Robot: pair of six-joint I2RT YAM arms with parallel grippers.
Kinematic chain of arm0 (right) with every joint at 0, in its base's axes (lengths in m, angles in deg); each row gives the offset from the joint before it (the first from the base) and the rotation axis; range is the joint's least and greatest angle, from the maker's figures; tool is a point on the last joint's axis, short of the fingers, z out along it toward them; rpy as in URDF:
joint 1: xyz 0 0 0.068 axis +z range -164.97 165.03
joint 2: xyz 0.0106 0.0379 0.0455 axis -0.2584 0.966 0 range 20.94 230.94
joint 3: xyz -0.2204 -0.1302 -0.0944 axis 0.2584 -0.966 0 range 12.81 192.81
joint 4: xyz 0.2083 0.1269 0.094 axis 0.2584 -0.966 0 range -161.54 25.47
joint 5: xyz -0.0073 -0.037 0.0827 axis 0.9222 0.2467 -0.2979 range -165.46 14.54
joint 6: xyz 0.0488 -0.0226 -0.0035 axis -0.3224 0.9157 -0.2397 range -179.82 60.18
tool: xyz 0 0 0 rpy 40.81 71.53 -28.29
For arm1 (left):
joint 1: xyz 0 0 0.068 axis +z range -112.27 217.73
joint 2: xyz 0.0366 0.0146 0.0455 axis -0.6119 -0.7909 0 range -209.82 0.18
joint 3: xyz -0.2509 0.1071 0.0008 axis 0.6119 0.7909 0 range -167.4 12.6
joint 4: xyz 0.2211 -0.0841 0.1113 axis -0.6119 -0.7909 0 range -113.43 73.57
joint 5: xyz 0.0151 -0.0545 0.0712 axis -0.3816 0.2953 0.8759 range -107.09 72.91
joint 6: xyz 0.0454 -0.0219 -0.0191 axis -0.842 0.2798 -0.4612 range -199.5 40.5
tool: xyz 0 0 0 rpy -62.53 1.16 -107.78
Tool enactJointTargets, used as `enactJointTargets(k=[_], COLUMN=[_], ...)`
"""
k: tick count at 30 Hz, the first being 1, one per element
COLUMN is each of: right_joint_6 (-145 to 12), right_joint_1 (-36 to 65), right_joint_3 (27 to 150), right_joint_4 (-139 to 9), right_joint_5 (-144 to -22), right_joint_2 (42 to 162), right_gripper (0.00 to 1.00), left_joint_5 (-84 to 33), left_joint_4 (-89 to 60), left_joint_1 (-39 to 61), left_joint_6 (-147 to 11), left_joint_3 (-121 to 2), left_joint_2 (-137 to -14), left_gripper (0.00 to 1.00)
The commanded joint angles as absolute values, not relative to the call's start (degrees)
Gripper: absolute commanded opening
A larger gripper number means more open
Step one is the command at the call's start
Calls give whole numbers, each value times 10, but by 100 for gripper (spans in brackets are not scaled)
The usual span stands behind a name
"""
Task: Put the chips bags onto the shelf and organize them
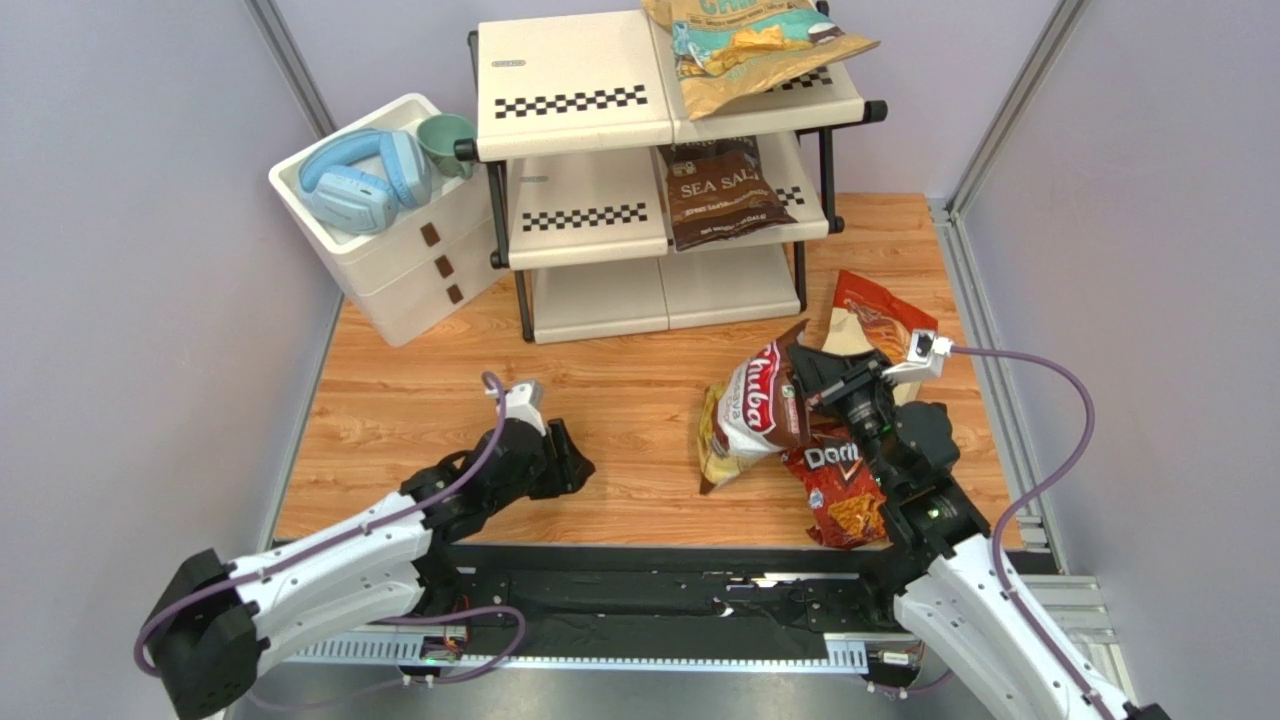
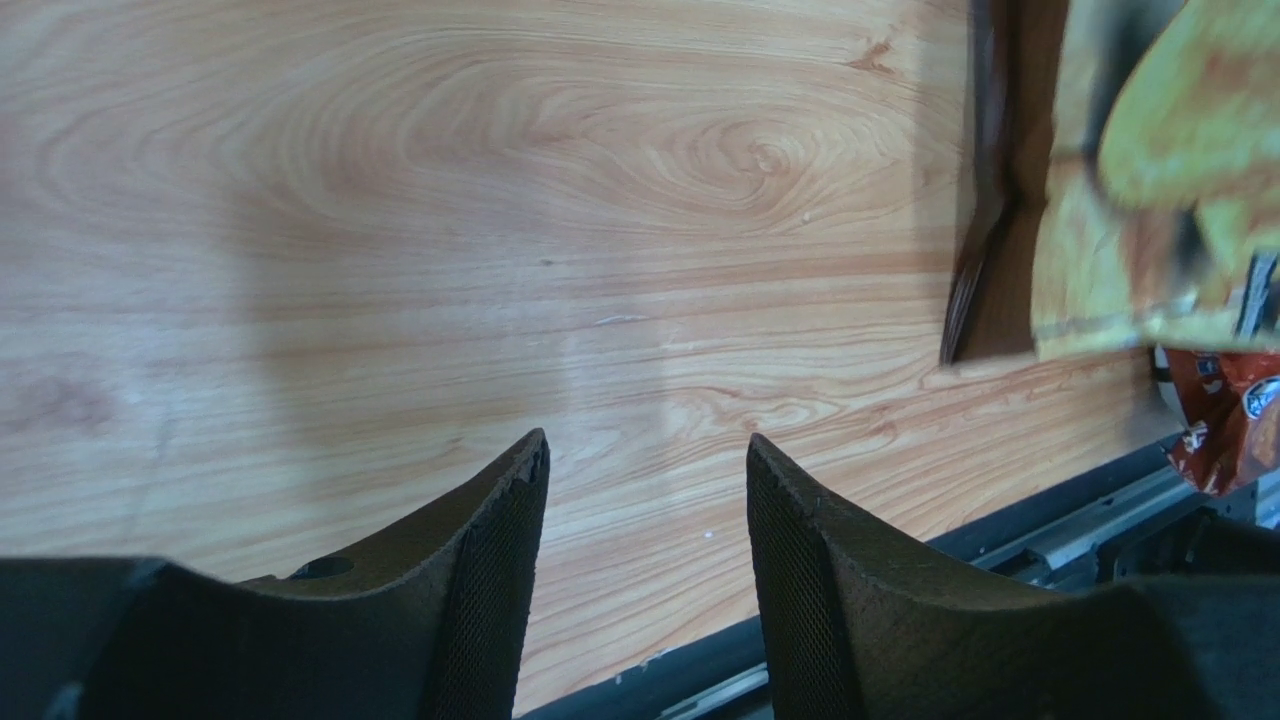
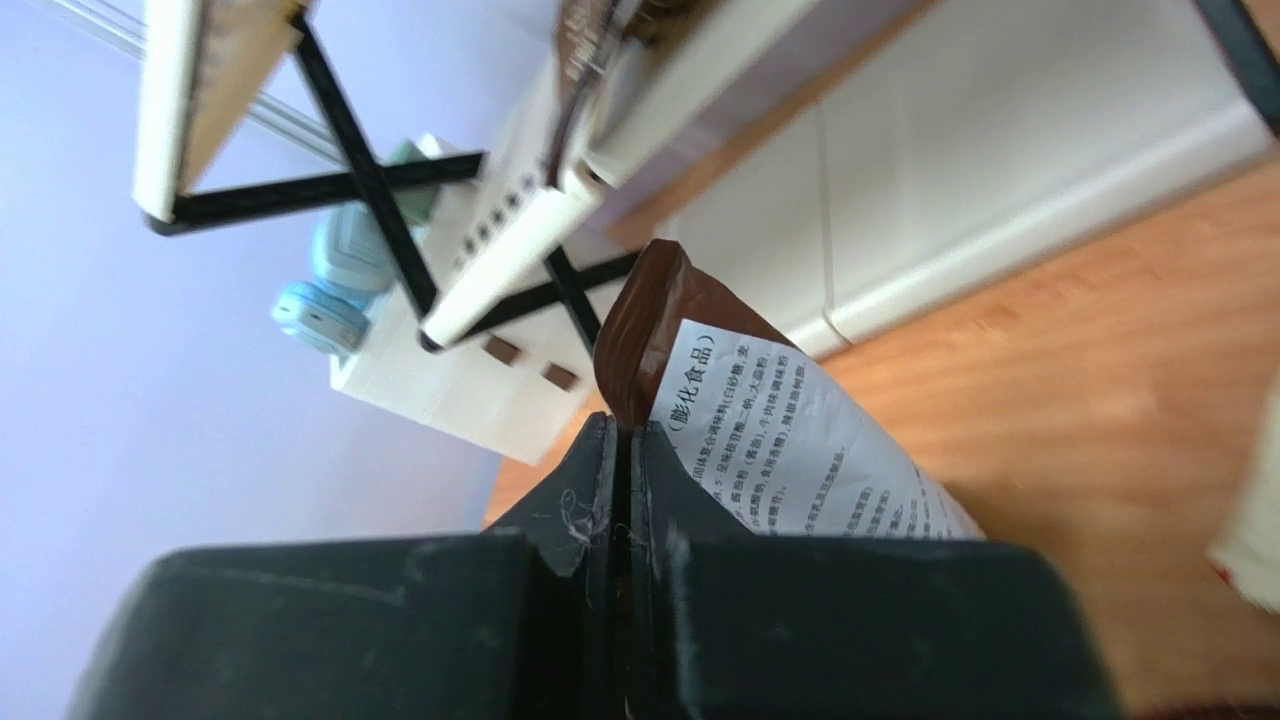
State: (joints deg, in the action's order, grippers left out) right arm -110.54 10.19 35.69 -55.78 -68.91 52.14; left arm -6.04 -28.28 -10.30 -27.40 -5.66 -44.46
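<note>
Pale lilac walls close in a wood-grain table. At its far edge stands the cream three-tier shelf, with its black frame and checkered strips. Two of the five bags are already up. The tan-and-teal crinkly bag lies across the right end of the top tier, overhanging it, and the dark brown "Sea Salt" bag lies on the middle tier.

Three are left on the table, bunched at the right: the white-and-red "Chuba" bag, the red Doritos bag and the cream bag with a red-orange top. The right gripper is pinched tight on a brown sealed edge with a white printed back (the Chuba bag's, as best I can judge), so the third placement looks to be in hand. The left gripper hangs over bare wood, fingers apart, holding nothing.
</note>
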Motion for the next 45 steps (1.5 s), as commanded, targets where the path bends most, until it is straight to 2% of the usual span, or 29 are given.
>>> enactJointTargets(k=[1,4,9,12,14,19,24,28,33,40,45], right_joint_6=[-1109,-1121,-1110,-1091,-1091,-1094,-1097,-1095,-1088,-1082,-1070], right_joint_1=[106,106,106,107,107,125,157,189,226,229,231], right_joint_3=[349,329,350,382,386,371,364,372,383,382,387], right_joint_4=[-716,-722,-731,-771,-789,-804,-810,-803,-810,-830,-857], right_joint_5=[-681,-683,-700,-699,-702,-704,-681,-665,-643,-644,-654], right_joint_2=[462,449,495,528,537,529,529,564,581,566,550], right_gripper=[0,0,0,5,0,0,0,0,0,0,0], left_joint_5=[-102,-108,-117,-126,-142,-167,-185,-172,-178,-145,-89], left_joint_4=[-177,-146,-160,-162,-160,-194,-234,-202,-91,-78,-70], left_joint_1=[-104,-104,-104,-104,-104,-120,-177,-226,-257,-278,-278], left_joint_6=[-288,-285,-296,-294,-291,-294,-301,-274,-230,-228,-212], left_joint_3=[-98,-105,-122,-117,-111,-110,-138,-139,-100,-115,-115], left_joint_2=[-499,-522,-535,-520,-506,-477,-473,-515,-569,-656,-691], left_gripper=[57,57,57,57,57,57,56,56,54,51,55])
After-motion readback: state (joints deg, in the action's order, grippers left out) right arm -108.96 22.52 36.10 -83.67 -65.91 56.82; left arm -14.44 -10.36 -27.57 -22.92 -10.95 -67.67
